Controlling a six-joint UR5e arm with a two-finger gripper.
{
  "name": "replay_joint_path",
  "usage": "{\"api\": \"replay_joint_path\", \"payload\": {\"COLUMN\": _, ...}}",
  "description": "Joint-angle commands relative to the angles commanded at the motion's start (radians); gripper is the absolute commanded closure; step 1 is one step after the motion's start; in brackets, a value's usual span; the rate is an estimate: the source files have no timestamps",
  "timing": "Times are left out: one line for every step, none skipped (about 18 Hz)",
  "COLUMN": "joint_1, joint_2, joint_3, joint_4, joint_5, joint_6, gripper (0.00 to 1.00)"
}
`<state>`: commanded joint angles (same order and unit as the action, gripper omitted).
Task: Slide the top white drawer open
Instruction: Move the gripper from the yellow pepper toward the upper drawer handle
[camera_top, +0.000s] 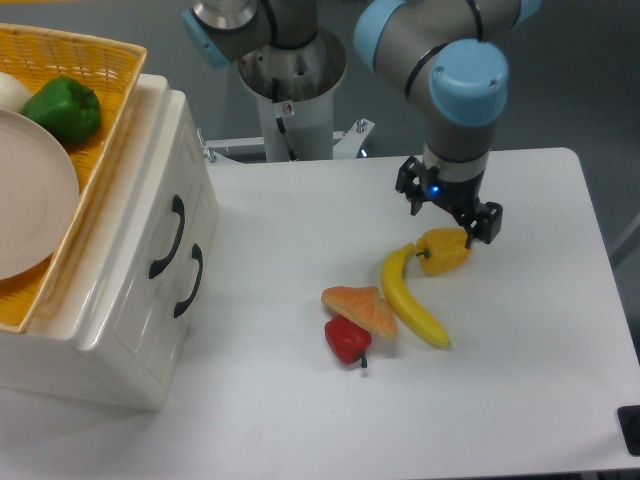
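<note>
The red pepper (347, 339), bread (362, 307) and banana (411, 297) lie nearest on the surface (520, 400). The top drawer (150, 215) is shut, at the left, under the basket (95, 140). It looks hard and slick, so hook its black handle (166, 238). Farther back, the pincer (450, 215) hangs apart, holding nothing, by the yellow pepper (443, 250).

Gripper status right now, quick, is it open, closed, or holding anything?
Gripper: open and holding nothing, above the yellow pepper, far from the top white drawer.
</note>
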<state>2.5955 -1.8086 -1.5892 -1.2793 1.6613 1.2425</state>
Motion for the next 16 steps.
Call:
{"api": "replay_joint_path", "payload": {"joint_1": -0.006, "joint_2": 0.000, "joint_3": -0.002, "joint_4": -0.002, "joint_5": 0.000, "joint_6": 0.000, "gripper": 0.00}}
{"api": "replay_joint_path", "payload": {"joint_1": -0.017, "joint_2": 0.002, "joint_3": -0.002, "joint_4": -0.002, "joint_5": 0.000, "joint_6": 0.000, "gripper": 0.00}}
{"api": "replay_joint_path", "payload": {"joint_1": -0.018, "joint_2": 0.002, "joint_3": 0.000, "joint_4": -0.005, "joint_5": -0.005, "joint_6": -0.002, "gripper": 0.00}}
{"api": "replay_joint_path", "payload": {"joint_1": -0.021, "joint_2": 0.002, "joint_3": 0.000, "joint_4": -0.012, "joint_5": -0.012, "joint_6": -0.018, "gripper": 0.00}}
{"api": "replay_joint_path", "payload": {"joint_1": -0.021, "joint_2": 0.002, "joint_3": 0.002, "joint_4": -0.017, "joint_5": -0.021, "joint_6": -0.044, "gripper": 0.00}}
{"api": "replay_joint_path", "payload": {"joint_1": -0.029, "joint_2": 0.000, "joint_3": 0.003, "joint_4": -0.018, "joint_5": -0.038, "joint_6": -0.070, "gripper": 0.00}}
{"api": "replay_joint_path", "payload": {"joint_1": -0.037, "joint_2": -0.003, "joint_3": 0.003, "joint_4": -0.018, "joint_5": -0.046, "joint_6": -0.096, "gripper": 0.00}}
{"api": "replay_joint_path", "payload": {"joint_1": -0.044, "joint_2": -0.003, "joint_3": 0.000, "joint_4": -0.018, "joint_5": -0.046, "joint_6": -0.115, "gripper": 0.00}}
{"api": "replay_joint_path", "payload": {"joint_1": -0.048, "joint_2": -0.005, "joint_3": -0.002, "joint_4": -0.018, "joint_5": -0.046, "joint_6": -0.130, "gripper": 0.00}}
{"api": "replay_joint_path", "payload": {"joint_1": -0.054, "joint_2": -0.003, "joint_3": -0.009, "joint_4": -0.018, "joint_5": -0.049, "joint_6": -0.139, "gripper": 0.00}}
{"api": "replay_joint_path", "payload": {"joint_1": -0.061, "joint_2": -0.003, "joint_3": -0.009, "joint_4": -0.020, "joint_5": -0.049, "joint_6": -0.143, "gripper": 0.00}}
{"api": "replay_joint_path", "payload": {"joint_1": -0.066, "joint_2": -0.002, "joint_3": -0.012, "joint_4": -0.023, "joint_5": -0.055, "joint_6": -0.162, "gripper": 0.00}}
{"api": "replay_joint_path", "payload": {"joint_1": -0.075, "joint_2": -0.002, "joint_3": -0.017, "joint_4": -0.032, "joint_5": -0.076, "joint_6": -0.213, "gripper": 0.00}}
{"api": "replay_joint_path", "payload": {"joint_1": -0.086, "joint_2": 0.000, "joint_3": -0.017, "joint_4": -0.035, "joint_5": -0.101, "joint_6": -0.280, "gripper": 0.00}}
{"api": "replay_joint_path", "payload": {"joint_1": -0.095, "joint_2": 0.002, "joint_3": -0.011, "joint_4": -0.035, "joint_5": -0.121, "joint_6": -0.343, "gripper": 0.00}}
{"api": "replay_joint_path", "payload": {"joint_1": -0.109, "joint_2": 0.002, "joint_3": -0.009, "joint_4": -0.035, "joint_5": -0.129, "joint_6": -0.392, "gripper": 0.00}}
